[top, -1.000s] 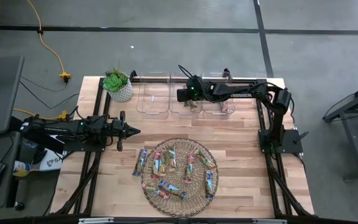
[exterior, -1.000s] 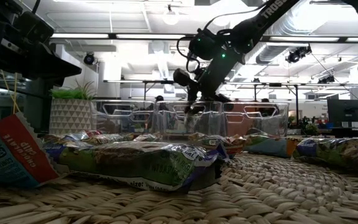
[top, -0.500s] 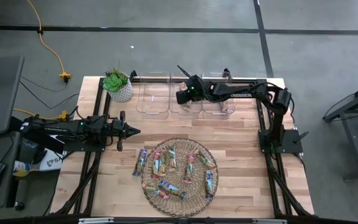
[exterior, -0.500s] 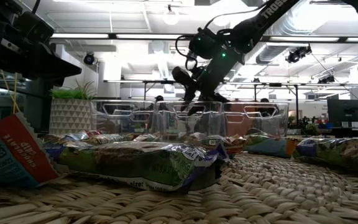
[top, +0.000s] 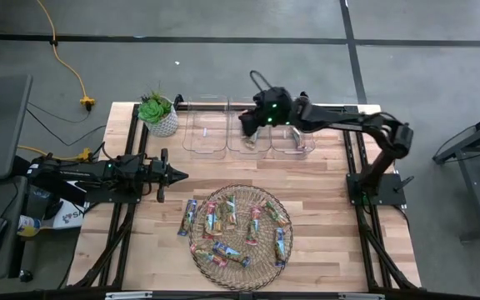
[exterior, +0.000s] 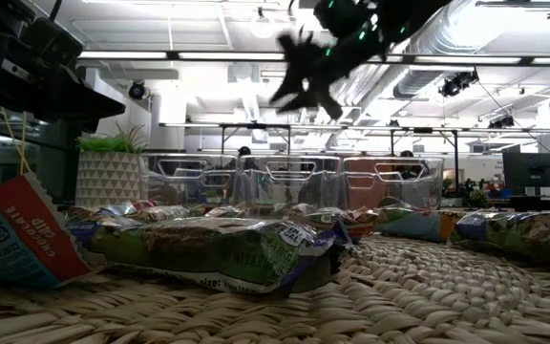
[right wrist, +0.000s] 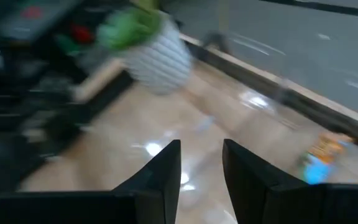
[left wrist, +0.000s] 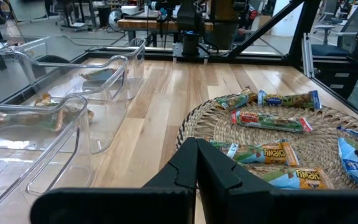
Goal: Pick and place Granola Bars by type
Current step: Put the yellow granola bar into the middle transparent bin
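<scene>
The left gripper (top: 180, 176) rests low over the table's left side, beside the wicker mat (top: 240, 275), its fingers (left wrist: 194, 163) pressed together with nothing between them. At the back left corner stands a potted plant (top: 157, 113) in a white pot. Next to it, three clear plastic bins (top: 206, 132) sit in a row along the far edge; from the left wrist view a few wrapped bars lie inside them. Most of the Granola Bars (top: 237, 227) lie scattered on the round mat near the front edge, blue, green and red wrappers mixed, and one blue bar (top: 190, 217) hangs over the mat's left rim onto the wood. The right gripper (top: 247, 125) hovers above the middle bin, raised clear of its rim, its fingers (right wrist: 160, 171) parted with nothing held between them.
</scene>
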Robot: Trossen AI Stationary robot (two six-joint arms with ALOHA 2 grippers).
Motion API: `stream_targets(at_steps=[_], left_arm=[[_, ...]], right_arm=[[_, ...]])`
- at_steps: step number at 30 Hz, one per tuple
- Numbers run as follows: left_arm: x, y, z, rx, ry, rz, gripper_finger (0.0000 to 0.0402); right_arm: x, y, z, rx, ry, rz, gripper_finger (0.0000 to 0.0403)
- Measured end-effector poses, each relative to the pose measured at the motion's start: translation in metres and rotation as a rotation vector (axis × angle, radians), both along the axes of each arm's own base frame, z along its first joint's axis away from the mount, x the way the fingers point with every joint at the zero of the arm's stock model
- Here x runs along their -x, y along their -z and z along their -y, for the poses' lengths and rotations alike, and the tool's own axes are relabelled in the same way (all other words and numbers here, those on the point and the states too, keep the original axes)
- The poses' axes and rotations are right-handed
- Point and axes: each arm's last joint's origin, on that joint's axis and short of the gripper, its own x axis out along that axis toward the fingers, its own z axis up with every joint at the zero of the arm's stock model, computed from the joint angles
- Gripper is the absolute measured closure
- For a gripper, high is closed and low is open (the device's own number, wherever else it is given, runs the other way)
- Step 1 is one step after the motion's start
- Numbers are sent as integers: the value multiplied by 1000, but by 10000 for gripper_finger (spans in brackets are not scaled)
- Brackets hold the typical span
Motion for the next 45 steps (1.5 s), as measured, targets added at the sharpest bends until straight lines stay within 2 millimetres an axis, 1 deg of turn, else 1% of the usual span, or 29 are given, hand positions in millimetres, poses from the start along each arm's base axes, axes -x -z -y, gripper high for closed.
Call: stream_targets(at_steps=[4,8,11,16,20,26,29,33,36,42,45], left_arm=[[0,0,0,0,0,0,400],[0,0,0,0,0,0,400],[0,0,0,0,0,1,400],[0,0,0,0,0,0,400],[0,0,0,0,0,0,400],[0,0,0,0,0,0,400],[0,0,0,0,0,0,400],[0,0,0,0,0,0,400],[0,0,0,0,0,0,400],[0,0,0,0,0,0,400],[0,0,0,0,0,0,400]], right_arm=[[15,-35,-17,-27,-173,119,301],[32,-69,-40,-18,-313,220,301],[43,-88,-59,-1,-387,279,301],[59,-112,-88,30,-483,352,301],[64,-119,-108,25,-569,380,301],[62,-117,-142,-23,-726,357,301],[64,-109,-158,-83,-803,273,301],[68,-95,-178,-173,-855,122,301],[71,-82,-191,-209,-824,-11,301],[72,-50,-210,-183,-610,-315,302],[70,-33,-219,-162,-513,-442,302]])
